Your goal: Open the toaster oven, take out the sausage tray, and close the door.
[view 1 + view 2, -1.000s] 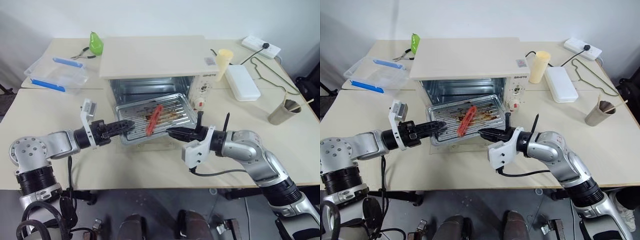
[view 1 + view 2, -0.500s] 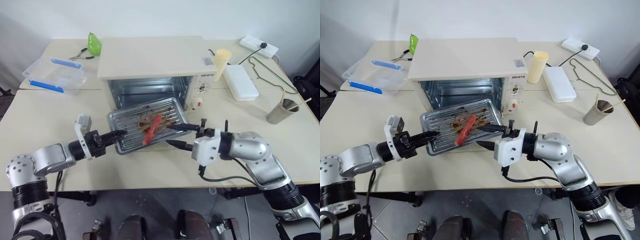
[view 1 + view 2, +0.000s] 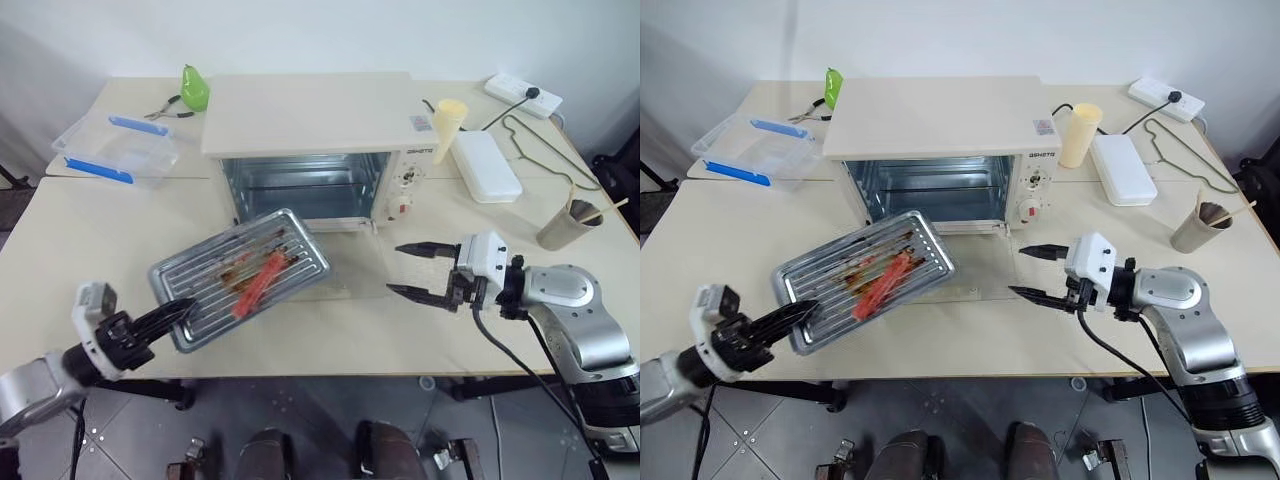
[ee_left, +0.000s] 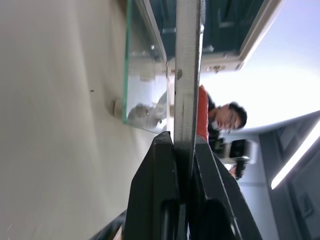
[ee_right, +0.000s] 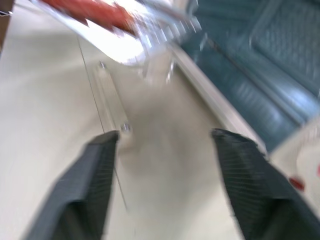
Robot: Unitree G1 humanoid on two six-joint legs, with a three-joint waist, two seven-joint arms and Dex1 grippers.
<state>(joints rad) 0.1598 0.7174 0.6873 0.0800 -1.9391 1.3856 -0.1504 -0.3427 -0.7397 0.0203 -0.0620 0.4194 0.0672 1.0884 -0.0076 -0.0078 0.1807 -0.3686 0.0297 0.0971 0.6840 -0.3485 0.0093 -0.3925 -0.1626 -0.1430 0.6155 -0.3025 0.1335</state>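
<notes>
The left hand (image 3: 178, 312) is closed on the near corner of the sausage tray (image 3: 240, 277), holding it tilted above the counter (image 3: 90, 230), left of and in front of the toaster oven (image 3: 320, 150). The red sausage (image 3: 258, 284) lies in the tray. The door (image 3: 340, 275) lies folded down flat. The right hand (image 3: 412, 270) is open and empty, above the door's right end.

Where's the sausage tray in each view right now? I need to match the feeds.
Left eye view: sausage tray at lower left, in front of the oven, a corner pinched by the left gripper.
Right eye view: lower left again.
Left wrist view: seen edge-on, running up from between the fingers.
Right wrist view: upper left, blurred.
Shared landmark: the red sausage.
</notes>
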